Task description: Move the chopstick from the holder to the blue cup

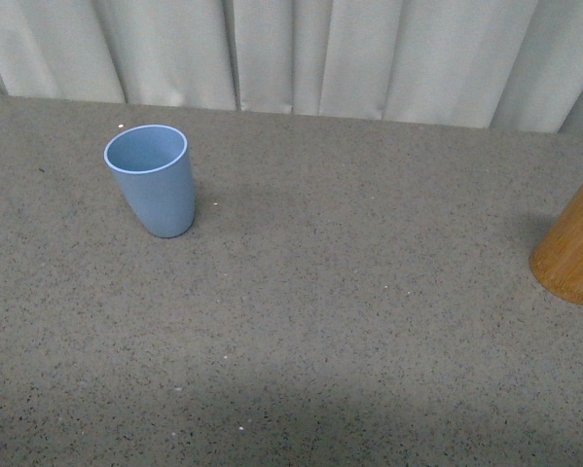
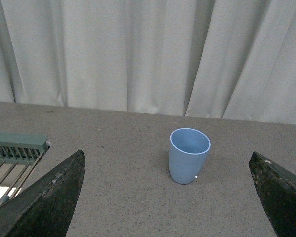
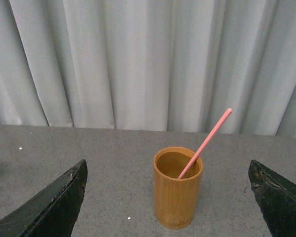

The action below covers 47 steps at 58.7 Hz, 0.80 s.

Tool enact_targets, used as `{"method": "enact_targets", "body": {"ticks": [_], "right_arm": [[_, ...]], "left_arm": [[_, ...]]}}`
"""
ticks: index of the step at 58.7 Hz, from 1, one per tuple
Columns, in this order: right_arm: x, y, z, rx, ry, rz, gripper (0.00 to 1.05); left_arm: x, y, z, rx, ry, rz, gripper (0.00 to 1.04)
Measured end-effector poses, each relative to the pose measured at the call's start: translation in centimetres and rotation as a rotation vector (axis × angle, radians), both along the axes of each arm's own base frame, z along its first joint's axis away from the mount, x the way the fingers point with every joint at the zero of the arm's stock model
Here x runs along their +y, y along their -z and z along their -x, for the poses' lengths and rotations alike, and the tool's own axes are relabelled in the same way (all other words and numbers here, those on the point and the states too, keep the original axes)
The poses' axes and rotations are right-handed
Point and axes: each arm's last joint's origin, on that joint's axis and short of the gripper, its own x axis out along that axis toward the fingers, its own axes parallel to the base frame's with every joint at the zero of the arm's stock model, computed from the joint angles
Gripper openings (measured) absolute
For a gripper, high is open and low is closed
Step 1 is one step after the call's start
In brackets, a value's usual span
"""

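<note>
Pink-red chopstick [image 3: 205,143], one, leaning in bamboo holder [image 3: 177,192] (well apart from blue cup [image 1: 153,185]). Right gripper [image 3: 167,162]: jaws wide apart, empty. Best pinch the exposed upper shaft, then lift straight up.

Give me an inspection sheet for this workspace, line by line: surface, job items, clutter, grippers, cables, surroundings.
Surface: grey speckled table top, with a few pale flecks.
Job's things: blue cup upright, looks empty; holder upright at the front view's right edge, partly cut off; chopstick tilted inside the holder, leaning on its rim.
Clutter: pale green slatted rack, only partly seen in the left wrist view.
Grippers: left gripper open, empty, facing the blue cup; right gripper open, empty, facing the holder.
Cables: nothing seen.
Surroundings: white curtain behind the table.
</note>
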Motion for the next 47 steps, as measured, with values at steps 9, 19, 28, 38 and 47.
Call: {"method": "enact_targets", "body": {"ticks": [9,19,28,38,47], "right_arm": [[0.0,0.0,0.0,-0.001,0.000,0.000,0.95],[0.0,0.0,0.0,-0.001,0.003,0.000,0.95],[0.0,0.0,0.0,-0.001,0.001,0.000,0.95],[0.0,0.0,0.0,-0.001,0.001,0.000,0.95],[0.0,0.0,0.0,-0.001,0.001,0.000,0.95]], "left_arm": [[0.1,0.9,-0.2,0.261,0.381,0.420,0.98],[-0.2,1.1,-0.2,0.331,0.380,0.583,0.98],[-1.1,1.1,-1.4,0.376,0.329,0.592,0.98],[-2.8,0.0,-3.0,0.415,0.329,0.538,0.98],[-5.3,0.1,-4.4,0.465,0.334,0.482,0.98]]}}
